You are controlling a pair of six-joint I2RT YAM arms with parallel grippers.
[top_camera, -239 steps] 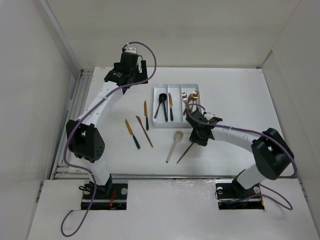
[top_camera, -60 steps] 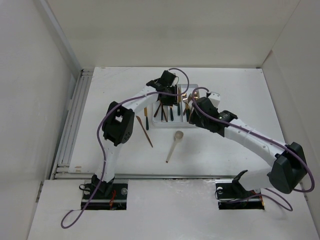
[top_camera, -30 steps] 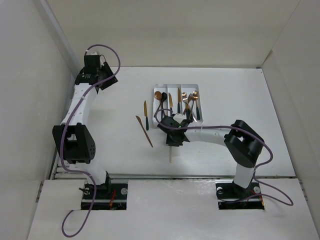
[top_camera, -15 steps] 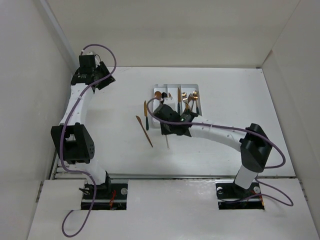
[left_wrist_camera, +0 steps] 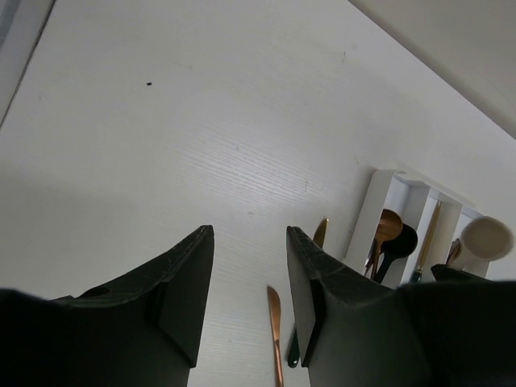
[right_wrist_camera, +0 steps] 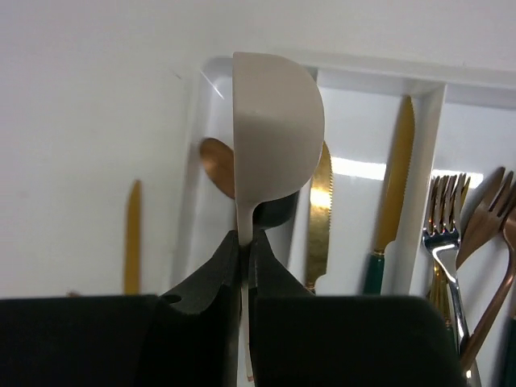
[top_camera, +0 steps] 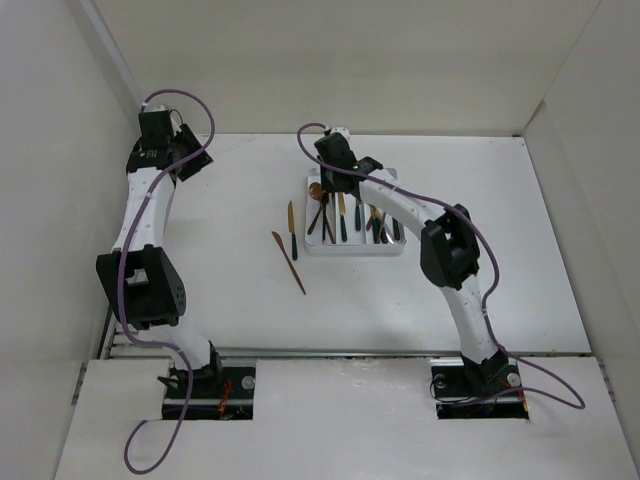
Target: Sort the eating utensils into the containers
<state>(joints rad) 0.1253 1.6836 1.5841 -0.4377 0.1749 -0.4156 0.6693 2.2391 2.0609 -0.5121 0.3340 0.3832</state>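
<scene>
Right gripper (right_wrist_camera: 244, 242): clamped on the thin handle of cream round-bowled spoon (right_wrist_camera: 278, 129). Held over the far end of the left compartment of shallow white three-compartment plastic tray (right_wrist_camera: 201, 81), above copper spoon (right_wrist_camera: 216, 165); likely for grouping spoons together. Left gripper (left_wrist_camera: 250, 266): parted narrowly, empty, parked far left, clear of the work. Two knives, one gold dark-handled, one all copper: unsorted on white table (top_camera: 220, 220), left of tray. Versus half a second earlier: spoon carried from tray's near edge to its far end.

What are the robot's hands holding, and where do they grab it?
The right hand pinches the cream spoon by its thin handle, just below the bowl. The left hand is empty.
</scene>
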